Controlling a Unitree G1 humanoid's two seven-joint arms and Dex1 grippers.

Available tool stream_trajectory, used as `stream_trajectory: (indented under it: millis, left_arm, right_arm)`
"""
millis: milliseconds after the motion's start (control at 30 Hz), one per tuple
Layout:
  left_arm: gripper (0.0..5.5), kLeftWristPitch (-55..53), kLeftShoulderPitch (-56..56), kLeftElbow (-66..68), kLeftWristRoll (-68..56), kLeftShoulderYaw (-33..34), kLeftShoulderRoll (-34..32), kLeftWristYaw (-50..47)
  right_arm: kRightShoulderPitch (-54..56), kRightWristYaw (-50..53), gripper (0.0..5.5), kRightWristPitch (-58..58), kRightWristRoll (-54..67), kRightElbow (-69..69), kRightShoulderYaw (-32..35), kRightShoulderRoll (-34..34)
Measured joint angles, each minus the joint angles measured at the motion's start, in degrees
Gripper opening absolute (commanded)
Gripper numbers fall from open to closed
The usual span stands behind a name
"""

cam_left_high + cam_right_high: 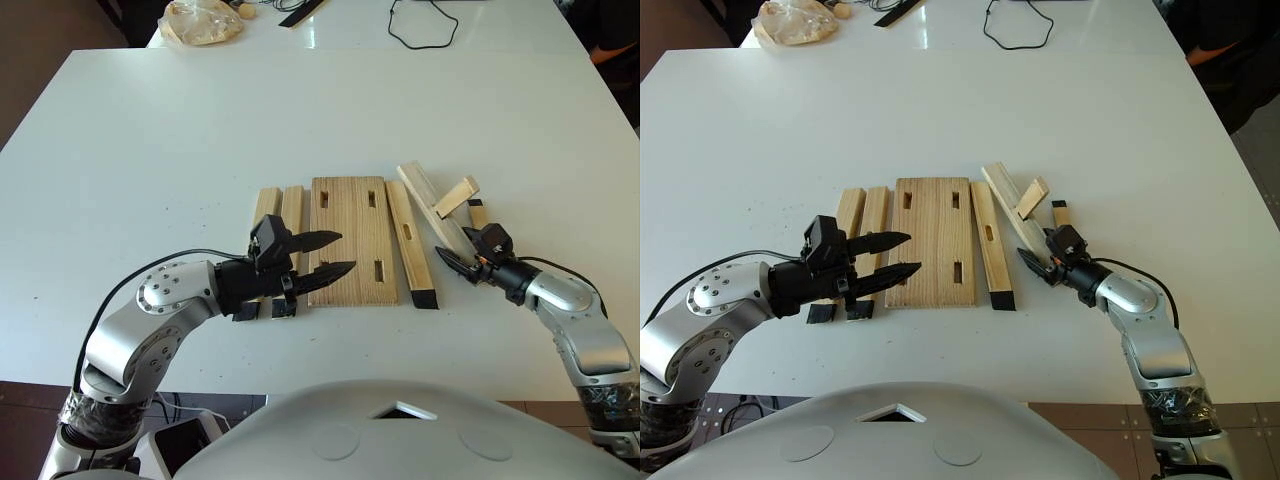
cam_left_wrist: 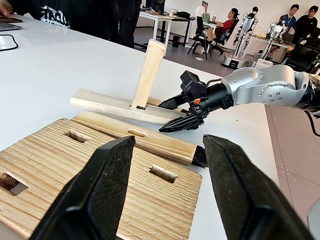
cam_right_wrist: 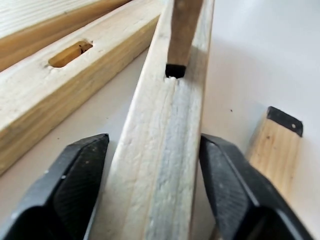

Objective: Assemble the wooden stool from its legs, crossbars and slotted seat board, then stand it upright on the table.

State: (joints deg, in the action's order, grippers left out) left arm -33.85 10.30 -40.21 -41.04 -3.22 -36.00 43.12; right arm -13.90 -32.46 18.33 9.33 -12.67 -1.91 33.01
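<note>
Four slots are cut through the slotted seat board (image 1: 348, 235), which lies flat on the white table (image 1: 200, 130). Two legs (image 1: 292, 210) are laid side by side just left of the board, and a slotted leg (image 1: 408, 235) just right of it. Farther right, a tilted leg (image 1: 425, 195) with a crossbar (image 1: 457, 195) plugged into it is straddled by the right gripper (image 1: 450, 263), fingers apart and not closed on the wood. The left gripper (image 1: 346, 252) is held, fingers spread, over the board's left edge.

The seat board (image 1: 348, 240) lay mid-surface (image 1: 150, 150), two legs (image 1: 291, 212) just left of it and a slotted leg (image 1: 410, 240) just right. Farther right, a crossbar (image 1: 455, 196) stood in an angled leg (image 1: 428, 203), whose near end the right hand (image 1: 448, 262) straddled.
</note>
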Motion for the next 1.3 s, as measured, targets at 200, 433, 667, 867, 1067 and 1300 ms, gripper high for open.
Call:
stream_trajectory:
  millis: [200, 433, 667, 867, 1067, 1300]
  left_arm:
    - [2.53, 0.0, 0.0, 0.0, 0.0, -0.2, 0.0, -0.1]
    - [2.53, -0.1, -2.5, 2.8, 0.4, 0.7, 1.6, -3.0]
    - [3.11, -3.0, -12.4, 10.6, -3.2, 6.4, 7.9, -13.1]
    - [3.67, -9.8, -13.6, 5.7, -22.6, 7.5, 5.2, -2.2]
    - [3.67, -11.8, -21.6, 7.5, -31.5, 9.7, 4.9, -3.3]
    - [3.67, -12.9, -23.1, 6.3, -33.9, 8.1, 4.8, -4.4]
  right_arm:
    - [-0.2, 1.7, 2.03, 0.3, -0.1, 0.0, 0.5, -1.8]
    - [0.2, 2.2, 2.03, 2.9, 3.6, -1.6, 2.3, -5.2]
    - [10.9, -5.3, 2.03, 13.2, 31.1, -14.5, 8.7, -6.9]
    - [17.8, -18.9, 2.03, 25.9, 53.9, -15.0, 12.8, 1.9]
    - [21.7, -27.6, 2.03, 29.4, 55.9, -13.6, 11.8, 8.1]
    - [22.3, -31.6, 2.03, 28.9, 52.4, -13.5, 7.6, 9.4]
